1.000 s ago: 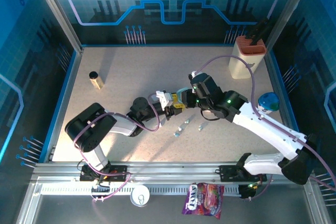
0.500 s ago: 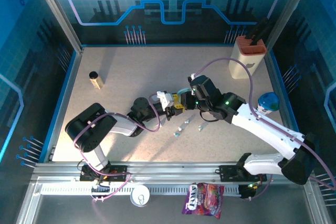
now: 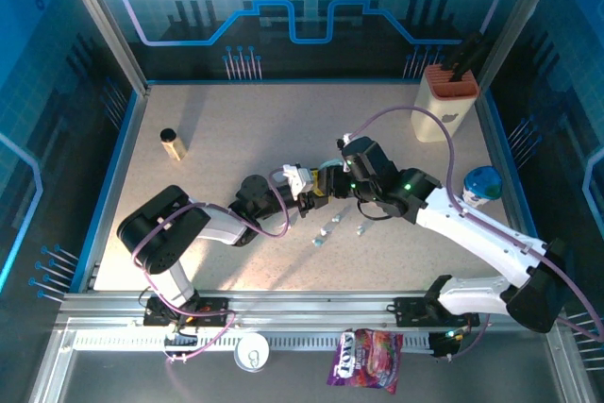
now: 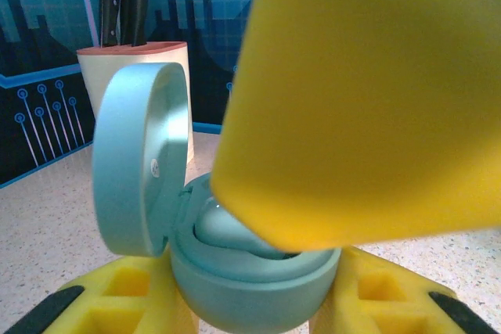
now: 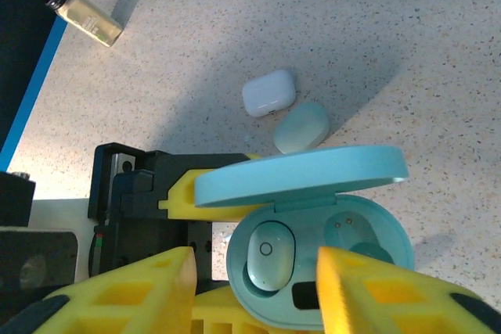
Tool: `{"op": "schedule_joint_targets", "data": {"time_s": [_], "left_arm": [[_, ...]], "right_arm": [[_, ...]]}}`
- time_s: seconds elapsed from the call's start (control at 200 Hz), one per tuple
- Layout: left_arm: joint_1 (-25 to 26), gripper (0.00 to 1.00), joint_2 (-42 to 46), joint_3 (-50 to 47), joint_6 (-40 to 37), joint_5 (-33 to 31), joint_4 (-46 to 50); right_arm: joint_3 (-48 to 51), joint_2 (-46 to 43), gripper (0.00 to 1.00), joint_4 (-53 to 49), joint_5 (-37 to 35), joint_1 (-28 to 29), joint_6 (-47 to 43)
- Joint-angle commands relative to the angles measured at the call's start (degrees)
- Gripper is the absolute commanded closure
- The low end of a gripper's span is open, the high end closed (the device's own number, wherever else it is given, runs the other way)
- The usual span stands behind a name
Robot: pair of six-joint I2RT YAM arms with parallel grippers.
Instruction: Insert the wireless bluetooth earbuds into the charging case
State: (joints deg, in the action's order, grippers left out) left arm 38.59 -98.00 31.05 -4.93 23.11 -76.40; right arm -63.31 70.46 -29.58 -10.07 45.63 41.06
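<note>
My left gripper point(image 4: 254, 307) is shut on a teal charging case point(image 4: 250, 275), whose lid point(image 4: 141, 158) stands open. In the right wrist view the case point(image 5: 344, 314) holds one teal earbud point(image 5: 266, 260) seated in its left socket. The right socket point(image 5: 356, 232) is bare. My right gripper point(image 5: 254, 271) hangs open just above the case, its yellow fingers point(image 5: 133, 295) on either side of the seated earbud and apart from it. In the top view both grippers point(image 3: 321, 193) meet mid-table. Small white earbuds point(image 3: 332, 226) lie loose on the table just in front of them.
A white closed case point(image 5: 268, 92) and a teal oval piece point(image 5: 302, 127) lie on the table beyond the held case. A small bottle point(image 3: 171, 143) stands far left, a knife block point(image 3: 444, 101) far right, a blue object point(image 3: 483, 184) by the right edge.
The right gripper has come down slightly toward the case and opened, leaving the teal earbud in the left socket. The left arm has held still.
</note>
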Motion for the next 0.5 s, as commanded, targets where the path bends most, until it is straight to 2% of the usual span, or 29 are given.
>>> {"op": "schedule_joint_targets", "data": {"time_s": [0.0,0.31,0.495], "left_arm": [[0.3,0.78,1.4,1.1,-1.0,-0.8,-2.3],[-1.6,0.79,2.0,-0.6,0.7,-1.4,-3.8],[-4.8,0.79,5.3,-3.1,1.2,-2.1,-3.8]], "right_arm": [[0.5,-3.2,0.53,-1.2,-1.5,-0.6,0.4],[5.9,-13.5,0.49,-2.5,-5.9,-0.7,2.4],[13.9,-18.3,0.48,-4.2,-3.6,-1.0,9.0]]}}
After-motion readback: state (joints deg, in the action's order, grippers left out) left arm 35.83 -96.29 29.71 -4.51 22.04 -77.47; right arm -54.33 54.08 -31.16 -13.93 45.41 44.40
